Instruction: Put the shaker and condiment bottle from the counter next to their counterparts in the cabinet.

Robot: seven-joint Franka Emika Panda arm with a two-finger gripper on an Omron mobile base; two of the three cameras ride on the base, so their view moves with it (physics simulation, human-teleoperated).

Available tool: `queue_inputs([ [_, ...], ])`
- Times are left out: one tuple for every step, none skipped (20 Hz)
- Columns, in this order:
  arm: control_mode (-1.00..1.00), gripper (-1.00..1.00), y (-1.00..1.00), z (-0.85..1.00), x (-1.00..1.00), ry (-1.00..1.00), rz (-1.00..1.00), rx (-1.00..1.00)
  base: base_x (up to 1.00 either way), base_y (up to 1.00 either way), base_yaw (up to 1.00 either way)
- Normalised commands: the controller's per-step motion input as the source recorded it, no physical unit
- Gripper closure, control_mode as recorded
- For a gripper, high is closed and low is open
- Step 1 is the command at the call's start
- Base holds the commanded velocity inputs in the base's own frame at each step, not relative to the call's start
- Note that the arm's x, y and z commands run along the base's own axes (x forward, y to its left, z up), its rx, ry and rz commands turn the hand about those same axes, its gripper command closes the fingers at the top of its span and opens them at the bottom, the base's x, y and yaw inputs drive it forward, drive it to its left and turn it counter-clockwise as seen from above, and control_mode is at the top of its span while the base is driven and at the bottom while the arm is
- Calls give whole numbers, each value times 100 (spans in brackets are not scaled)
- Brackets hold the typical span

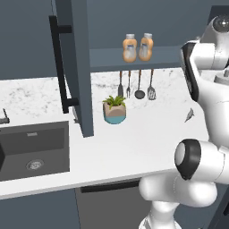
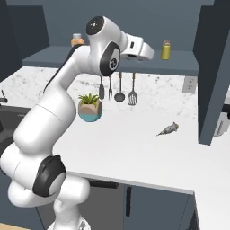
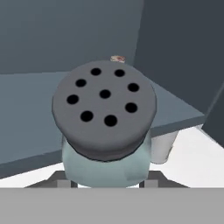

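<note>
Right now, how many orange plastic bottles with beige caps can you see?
2. Both stand side by side on the dark cabinet shelf above the hanging utensils: the left orange bottle and the right orange bottle. The arm may hide others.

a rendered home kitchen. long white marble-speckled counter (image 1: 134, 143) with a dark sink (image 1: 33, 154) set in it, slate-blue wall cabinet (image 1: 78, 67) with a black bar handle (image 1: 59, 62), hanging utensils (image 1: 136, 85) against the backsplash, a small potted plant (image 1: 114, 108), orange condiment bottles (image 1: 137, 47) on the cabinet shelf, a wall outlet (image 2: 190, 84).
</note>
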Motion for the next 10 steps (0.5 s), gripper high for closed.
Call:
queue_inputs([
  [-100,100,0,0,51,0,0,17,0,0,0],
  [-100,100,0,0,50,0,0,17,0,0,0],
  [-100,100,0,0,49,0,0,18,0,0,0],
  [-100,100,0,0,60,0,0,17,0,0,0],
  [-100,100,0,0,60,0,0,16,0,0,0],
  [-100,100,0,0,60,0,0,11,0,0,0],
  [-100,100,0,0,51,0,0,5,0,0,0],
  [-100,100,0,0,38,0,0,1,0,0,0],
  [-100,100,0,0,26,0,0,0,0,0,0],
  [-100,100,0,0,2,0,4,0,0,0,0],
])
